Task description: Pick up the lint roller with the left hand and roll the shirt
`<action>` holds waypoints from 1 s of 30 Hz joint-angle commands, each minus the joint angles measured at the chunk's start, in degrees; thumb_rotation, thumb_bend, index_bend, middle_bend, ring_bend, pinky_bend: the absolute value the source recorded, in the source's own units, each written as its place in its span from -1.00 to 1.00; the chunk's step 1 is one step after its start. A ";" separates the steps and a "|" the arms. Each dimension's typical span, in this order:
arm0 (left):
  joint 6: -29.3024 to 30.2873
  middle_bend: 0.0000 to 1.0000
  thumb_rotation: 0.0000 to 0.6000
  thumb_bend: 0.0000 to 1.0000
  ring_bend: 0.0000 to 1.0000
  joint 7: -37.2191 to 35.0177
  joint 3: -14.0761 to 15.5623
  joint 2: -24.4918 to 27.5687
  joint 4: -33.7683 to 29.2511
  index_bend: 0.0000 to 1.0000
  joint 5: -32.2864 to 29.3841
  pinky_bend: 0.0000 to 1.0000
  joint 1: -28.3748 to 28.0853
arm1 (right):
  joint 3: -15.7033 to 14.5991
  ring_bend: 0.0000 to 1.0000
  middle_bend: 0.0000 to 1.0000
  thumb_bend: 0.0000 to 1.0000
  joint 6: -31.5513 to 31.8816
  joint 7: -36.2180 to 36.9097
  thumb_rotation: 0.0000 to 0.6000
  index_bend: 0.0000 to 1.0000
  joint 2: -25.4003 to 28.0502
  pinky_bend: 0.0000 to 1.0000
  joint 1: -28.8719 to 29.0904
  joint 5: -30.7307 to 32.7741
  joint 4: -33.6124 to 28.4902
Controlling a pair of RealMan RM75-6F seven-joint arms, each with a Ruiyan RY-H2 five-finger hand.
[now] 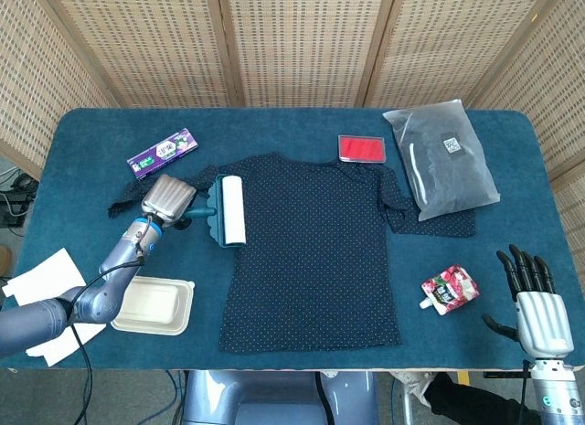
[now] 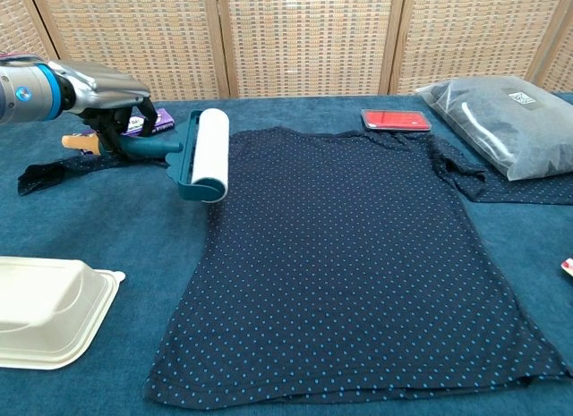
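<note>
While left hand (image 2: 112, 98) grips lint roller (image 2: 204, 154), right hand (image 1: 535, 302) spread; takeout box (image 2: 45, 309) lidded.

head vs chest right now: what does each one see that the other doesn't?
Head view only: the right hand, open near the table's edge, the whole red snack pouch and the white paper.

Chest view only: a side-on look at the orange handle end sticking out behind the left hand.

Both: the left hand gripping the lint roller at the dotted shirt, the white takeout container, red case and grey bag.
</note>
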 commanded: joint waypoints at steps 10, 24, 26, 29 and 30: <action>-4.28 0.83 1.00 -0.26 0.50 -4.25 2.67 -2.92 4.63 0.74 6.15 0.32 -4.80 | 0.55 -1.00 -1.00 -0.74 -0.65 0.92 1.00 -1.00 0.01 -1.00 0.10 1.34 0.93; -6.08 0.83 1.00 -0.22 0.50 4.07 8.49 -4.47 6.68 0.75 -8.64 0.32 -12.17 | 1.06 -1.00 -1.00 -0.74 -1.63 1.61 1.00 -1.00 -0.17 -1.00 0.30 2.80 1.90; -5.69 0.83 1.00 -0.21 0.50 5.73 9.60 -4.73 6.62 0.76 -11.31 0.32 -13.39 | 1.15 -1.00 -1.00 -0.74 -1.79 1.73 1.00 -1.00 -0.15 -1.00 0.37 2.96 2.01; -4.31 0.83 1.00 -0.21 0.50 9.14 11.64 -5.05 5.88 0.76 -17.08 0.32 -16.06 | 1.16 -1.00 -1.00 -0.74 -2.04 2.00 1.00 -1.00 -0.11 -1.00 0.43 3.10 2.16; -3.82 0.83 1.00 -0.21 0.50 10.23 12.25 -5.14 5.50 0.76 -19.09 0.32 -17.05 | 1.15 -1.00 -1.00 -0.74 -2.10 2.06 1.00 -1.00 -0.09 -1.00 0.45 3.09 2.17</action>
